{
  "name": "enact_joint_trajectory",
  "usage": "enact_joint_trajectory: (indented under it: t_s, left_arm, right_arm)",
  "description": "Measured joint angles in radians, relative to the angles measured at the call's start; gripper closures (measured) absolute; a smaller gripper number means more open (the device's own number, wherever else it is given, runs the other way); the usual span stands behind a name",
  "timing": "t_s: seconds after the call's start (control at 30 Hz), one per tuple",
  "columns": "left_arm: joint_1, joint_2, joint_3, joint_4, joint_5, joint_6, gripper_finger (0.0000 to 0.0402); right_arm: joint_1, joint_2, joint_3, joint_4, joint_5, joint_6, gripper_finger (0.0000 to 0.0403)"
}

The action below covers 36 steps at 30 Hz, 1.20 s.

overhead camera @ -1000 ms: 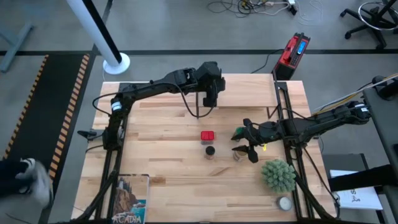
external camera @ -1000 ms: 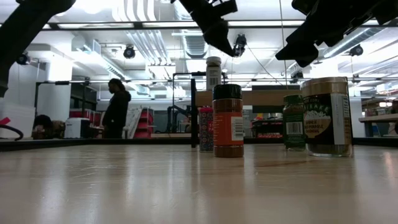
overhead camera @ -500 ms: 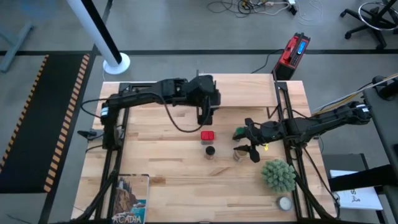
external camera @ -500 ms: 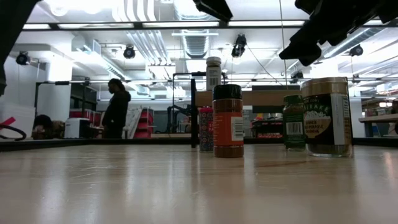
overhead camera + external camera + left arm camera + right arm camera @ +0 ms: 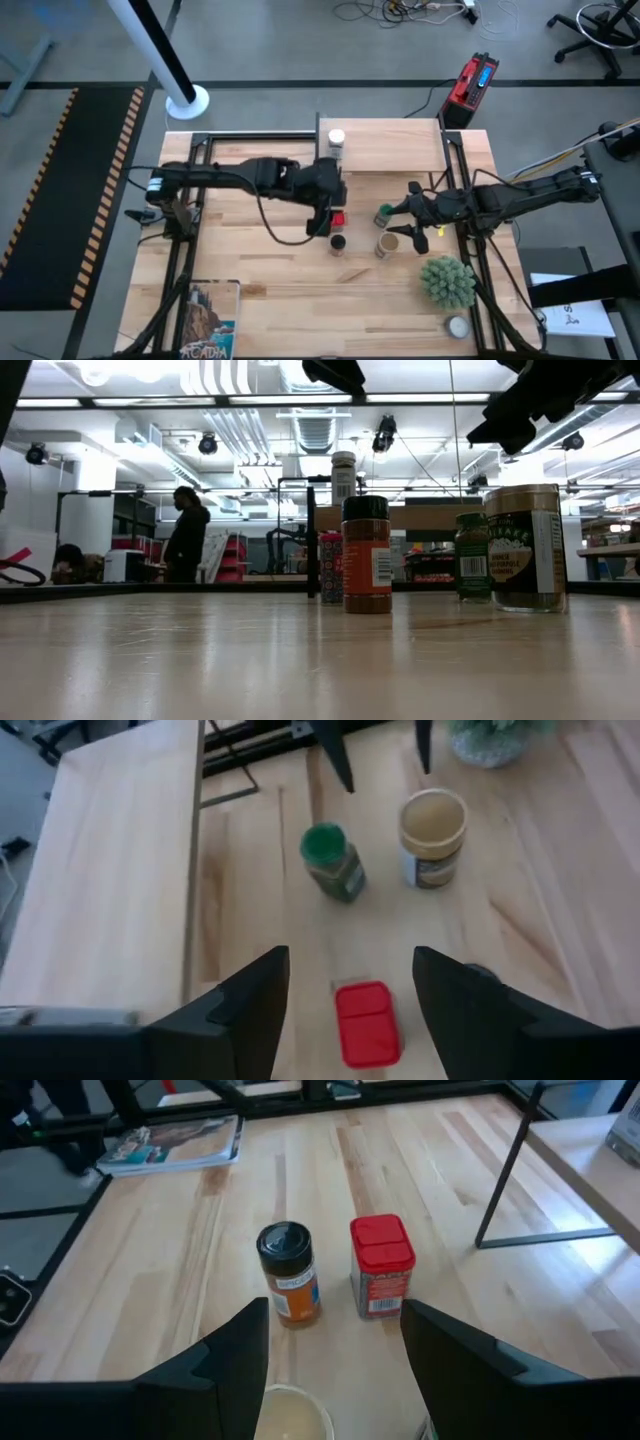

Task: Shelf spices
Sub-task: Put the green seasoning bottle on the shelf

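Left gripper (image 5: pixel 350 985): open wide, empty, right above the red tin (image 5: pixel 366 1022).
Red tin: stands straight up, just in front of the shelf (image 5: pixel 385 145).
Nearer arm: left.
Right gripper (image 5: pixel 335 1350): open, empty, over the tan jar (image 5: pixel 387 243).
In the way: black-lid jar (image 5: pixel 338 243) beside the tin.
On the shelf: white-lid jar (image 5: pixel 336 140).

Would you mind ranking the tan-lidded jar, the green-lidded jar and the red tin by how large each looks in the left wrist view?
1. tan-lidded jar, widest.
2. red tin and green-lidded jar look about alike; the tin lies nearer the camera, between the open left gripper fingers, so I would not rank these two.
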Motion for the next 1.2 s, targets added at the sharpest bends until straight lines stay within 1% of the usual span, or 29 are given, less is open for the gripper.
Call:
enact_joint_trajectory:
  t_s: [0.13, 0.23, 0.4, 0.53, 0.67, 0.8, 0.93, 1.0, 1.2]
  left_arm:
    - [-0.020, -0.086, -0.170, 0.150, -0.001, -0.029, 0.0203]
    - [-0.021, -0.173, -0.305, 0.268, -0.002, -0.069, 0.0206]
    - [-0.021, -0.310, -0.518, 0.425, -0.010, -0.141, 0.0206]
    - [-0.021, -0.389, -0.665, 0.515, -0.053, -0.189, 0.0206]
    - [-0.021, -0.437, -0.785, 0.583, -0.061, -0.239, 0.0210]
    - [-0.021, -0.463, -0.872, 0.686, -0.062, -0.258, 0.0212]
    - [-0.021, -0.469, -0.930, 0.760, -0.063, -0.259, 0.0210]
    - [-0.021, -0.469, -0.947, 0.788, -0.073, -0.259, 0.0210]
    - [-0.021, -0.470, -0.968, 0.812, -0.122, -0.259, 0.0210]
  right_arm:
    - [0.000, -0.011, 0.000, -0.023, 0.000, 0.011, 0.0199]
    - [0.000, -0.011, 0.000, -0.037, 0.000, 0.028, 0.0199]
    - [-0.002, 0.013, 0.000, -0.045, 0.004, 0.035, 0.0199]
    - [-0.007, 0.038, 0.015, -0.081, 0.045, 0.035, 0.0199]
    - [-0.008, 0.063, 0.081, -0.162, 0.102, 0.033, 0.0199]
    - [-0.010, 0.103, 0.166, -0.275, 0.106, 0.007, 0.0198]
    - [-0.017, 0.168, 0.236, -0.383, 0.111, -0.019, 0.0185]
    - [-0.019, 0.200, 0.253, -0.414, 0.125, -0.039, 0.0175]
    - [-0.037, 0.283, 0.277, -0.427, 0.162, -0.126, 0.0140]
